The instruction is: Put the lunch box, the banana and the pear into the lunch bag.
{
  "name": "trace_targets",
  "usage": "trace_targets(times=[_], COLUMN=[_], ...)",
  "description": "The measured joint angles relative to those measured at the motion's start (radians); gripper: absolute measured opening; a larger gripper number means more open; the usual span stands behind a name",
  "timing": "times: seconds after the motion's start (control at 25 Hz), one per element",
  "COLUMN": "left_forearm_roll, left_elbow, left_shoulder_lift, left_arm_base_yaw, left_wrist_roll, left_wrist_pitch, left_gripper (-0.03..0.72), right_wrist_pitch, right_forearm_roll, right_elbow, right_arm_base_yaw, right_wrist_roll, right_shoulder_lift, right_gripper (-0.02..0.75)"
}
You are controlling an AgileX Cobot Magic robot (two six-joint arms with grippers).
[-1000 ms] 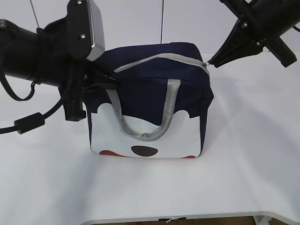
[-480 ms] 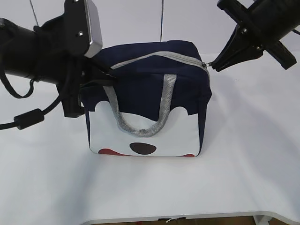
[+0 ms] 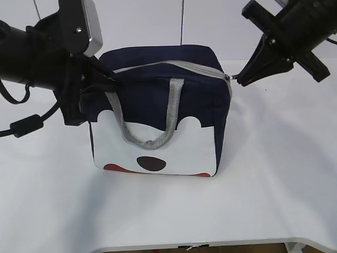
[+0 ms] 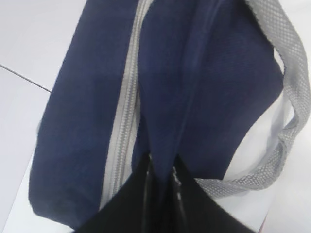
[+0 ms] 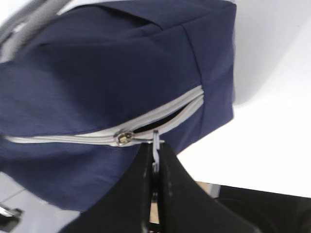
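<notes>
2 closed grippers hold the lunch bag (image 3: 158,100): left (image 4: 163,167) pinching fabric, right (image 5: 154,153) the zipper pull (image 5: 155,141).

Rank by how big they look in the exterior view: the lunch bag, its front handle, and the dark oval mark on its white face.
1. lunch bag, by far the largest.
2. front handle, a long grey loop.
3. dark oval mark, smallest.
All sit on the bag's front, so nearness hardly skews this.

Bright, even light falls from above; the large navy fabric lunch bag (image 3: 158,113) casts only a soft grey shadow on the white table (image 3: 274,174). Both wrist views look soft and slightly blurred, their near black gripper fingers out of focus.
</notes>
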Motion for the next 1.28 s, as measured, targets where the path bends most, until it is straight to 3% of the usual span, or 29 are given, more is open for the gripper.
trace_targets(times=[0.32, 1.28], left_forearm_roll=[0.0, 0.0], left_elbow=[0.0, 0.0], left_shoulder_lift=[0.0, 0.0], left_arm_base_yaw=[0.004, 0.009], left_wrist_roll=[0.0, -0.004], left_wrist_pitch=[0.0, 0.002], left_gripper=[0.002, 0.001], right_wrist_pitch=[-0.009, -0.044], right_forearm_roll=[-0.102, 0.047], right_elbow=[0.083, 0.087], right_arm_base_yaw=[0.0, -0.004], right_wrist_roll=[-0.093, -0.843], right_shoulder_lift=[0.012, 0.216], right_gripper=[0.018, 0.018])
